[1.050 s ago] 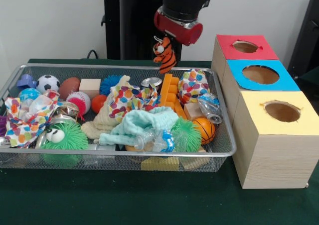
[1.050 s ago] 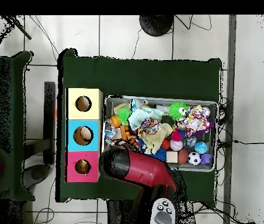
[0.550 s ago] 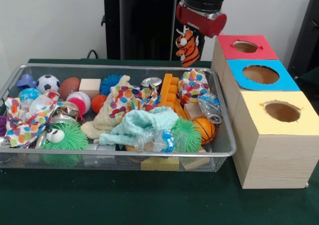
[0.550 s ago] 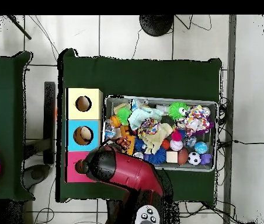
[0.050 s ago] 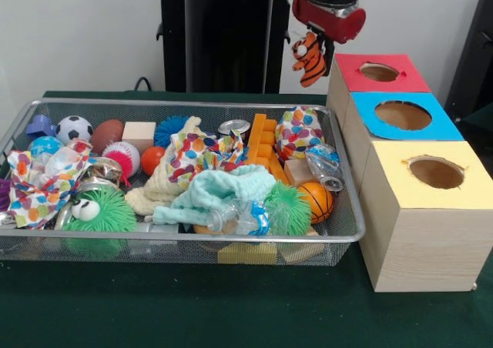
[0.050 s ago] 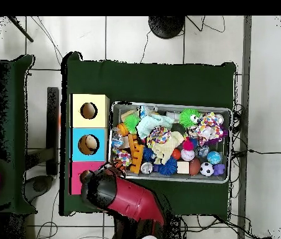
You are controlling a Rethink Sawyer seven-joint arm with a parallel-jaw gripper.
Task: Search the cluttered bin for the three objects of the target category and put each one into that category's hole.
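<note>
a red and black robot arm hangs above a green table. its gripper (image 5: 314,49) is clamped on a small plush tiger (image 5: 310,58), which dangles in the air just beside the red box (image 5: 348,75), past the bin's corner. the wire bin (image 5: 154,244) below is full of clutter: balls, spiky toys, patterned cloths, blocks, a crushed can. three boxes stand in a row beside the bin, each with a round hole on top: red, then a blue box (image 5: 370,125), then a yellow box (image 5: 408,209). in the overhead view the arm covers most of the red box. the step in hand looks like carrying the tiger to a hole, likely the red one (image 5: 379,71). next, the tiger needs centring over that hole before the grip lets go.
</note>
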